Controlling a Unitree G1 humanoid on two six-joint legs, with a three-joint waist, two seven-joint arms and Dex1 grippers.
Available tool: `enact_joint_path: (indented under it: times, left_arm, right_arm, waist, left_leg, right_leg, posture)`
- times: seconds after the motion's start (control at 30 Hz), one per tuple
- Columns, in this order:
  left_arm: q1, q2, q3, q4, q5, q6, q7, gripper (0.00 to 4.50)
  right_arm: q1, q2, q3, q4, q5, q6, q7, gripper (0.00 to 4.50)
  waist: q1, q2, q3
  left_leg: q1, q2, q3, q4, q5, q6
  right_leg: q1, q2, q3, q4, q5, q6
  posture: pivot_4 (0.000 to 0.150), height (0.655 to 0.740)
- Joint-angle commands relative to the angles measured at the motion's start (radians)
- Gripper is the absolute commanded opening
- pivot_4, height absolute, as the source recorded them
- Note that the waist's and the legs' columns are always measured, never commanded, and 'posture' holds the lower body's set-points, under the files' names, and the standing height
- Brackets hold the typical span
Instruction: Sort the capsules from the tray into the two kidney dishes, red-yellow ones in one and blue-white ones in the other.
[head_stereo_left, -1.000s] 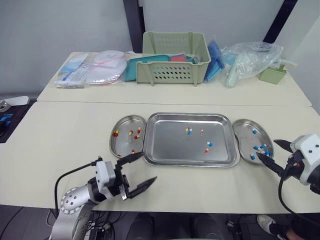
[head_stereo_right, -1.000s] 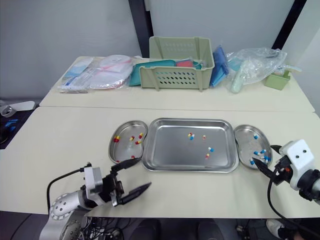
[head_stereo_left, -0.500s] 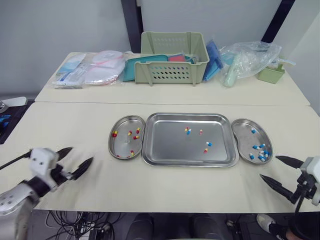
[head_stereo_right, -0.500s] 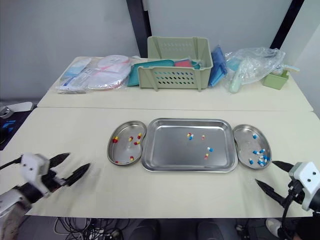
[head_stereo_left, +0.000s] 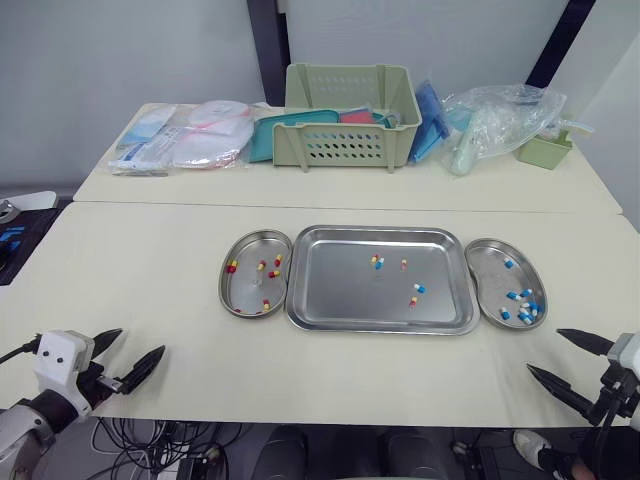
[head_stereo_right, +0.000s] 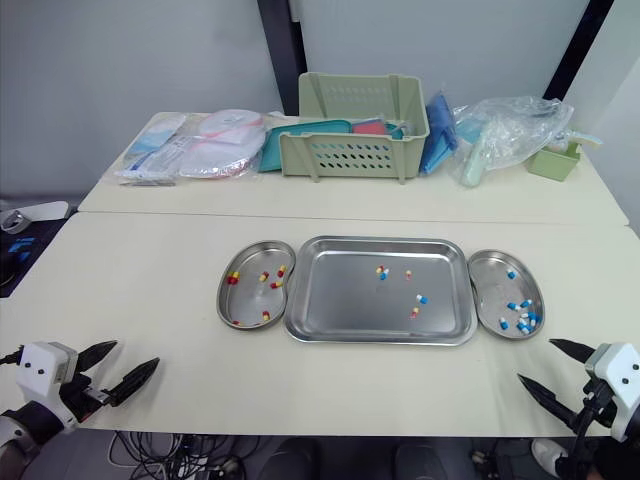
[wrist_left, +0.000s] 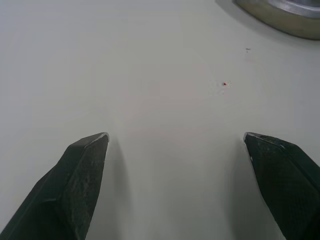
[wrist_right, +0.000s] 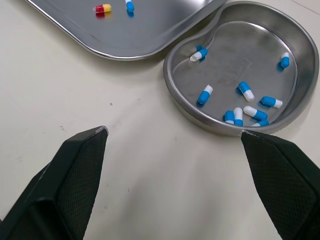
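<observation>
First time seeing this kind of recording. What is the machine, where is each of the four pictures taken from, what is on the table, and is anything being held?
This is a two-armed humanoid robot; the black prongs are its gripper fingers. The two wide pictures come from cameras in its head, looking down at a table. The other two come from wrist cameras looking out between the fingers: one at bare table, the other at the right kidney dish. A steel tray holds a few unsorted capsules. The left kidney dish holds red-yellow capsules; the right one, blue-white capsules. A green basket and packets sit further back. The left gripper and right gripper are both open near the table's front edge, holding nothing.
</observation>
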Motion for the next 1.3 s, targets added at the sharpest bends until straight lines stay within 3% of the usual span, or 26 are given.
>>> enact_joint_path:
  times: [0.03,0.17,0.4,0.6,0.8,1.0,1.17,1.3]
  left_arm:
    - [0.030,-0.003,0.004,-0.140,-0.025,0.025,-0.005,4.50]
    - [0.081,-0.025,-0.054,-0.358,-0.088,0.131,-0.001,4.50]
    - [0.124,-0.059,-0.223,-0.594,-0.072,0.157,-0.011,4.50]
    - [0.051,-0.132,-0.360,-0.602,-0.019,0.110,0.020,4.50]
    - [0.052,-0.162,-0.395,-0.550,0.001,0.052,-0.002,4.50]
    - [0.037,-0.172,-0.424,-0.495,0.014,-0.007,-0.025,4.50]
    - [0.007,-0.176,-0.441,-0.452,0.023,-0.040,-0.033,4.50]
    - [-0.015,-0.185,-0.453,-0.437,0.021,-0.049,-0.033,4.50]
  right_arm:
    - [0.002,-0.006,-0.006,0.007,-0.003,-0.023,-0.006,4.48]
    - [0.006,-0.006,-0.004,0.023,-0.003,-0.031,-0.005,4.48]
    - [0.028,0.004,-0.011,0.028,0.000,-0.044,-0.010,4.48]
    - [0.052,0.014,0.000,0.018,-0.005,-0.061,-0.016,4.48]
    - [0.067,0.017,0.006,-0.020,0.005,-0.055,-0.024,4.48]
    - [0.099,-0.014,0.042,-0.183,0.067,0.062,-0.007,4.48]
    - [-0.057,-0.049,0.167,-0.386,0.134,0.236,-0.125,4.48]
    - [-0.389,0.007,0.389,-0.405,0.083,0.402,-0.331,4.48]
  waist:
    - [0.000,0.000,0.000]
    - [0.000,0.000,0.000]
    - [0.001,0.001,0.000]
    - [0.001,0.001,0.000]
    - [0.000,0.002,-0.001]
    - [0.000,0.002,-0.001]
    - [-0.004,0.002,-0.001]
    - [-0.005,0.000,-0.001]
  left_leg:
    - [0.000,0.000,0.000,0.000,0.000,0.000]
    - [0.000,0.000,0.000,0.000,0.000,0.000]
    - [0.000,0.000,0.001,0.000,0.000,0.000]
    - [0.000,0.000,0.001,0.000,0.000,0.000]
    - [0.000,0.000,0.001,0.000,0.000,0.000]
    - [0.000,0.000,0.001,0.000,0.000,0.000]
    - [0.000,0.000,0.000,0.001,0.000,0.000]
    - [0.000,0.000,0.000,0.001,0.000,0.000]
  right_leg:
    - [0.000,0.000,0.000,0.000,0.000,0.000]
    - [0.000,0.000,0.000,0.000,0.000,0.000]
    - [0.000,0.000,0.001,0.000,0.000,0.000]
    - [0.001,0.000,0.001,0.000,0.000,0.000]
    - [0.000,0.000,0.001,0.000,0.000,0.000]
    - [0.001,0.000,0.001,0.000,0.000,0.000]
    - [0.000,0.000,0.001,0.001,0.000,0.000]
    - [0.000,0.001,0.000,0.001,0.000,0.000]
  posture:
    - [0.150,0.7400]
    - [0.150,0.7400]
    - [0.150,0.7400]
    - [0.150,0.7400]
    - [0.150,0.7400]
    - [0.150,0.7400]
    - [0.150,0.7400]
    - [0.150,0.7400]
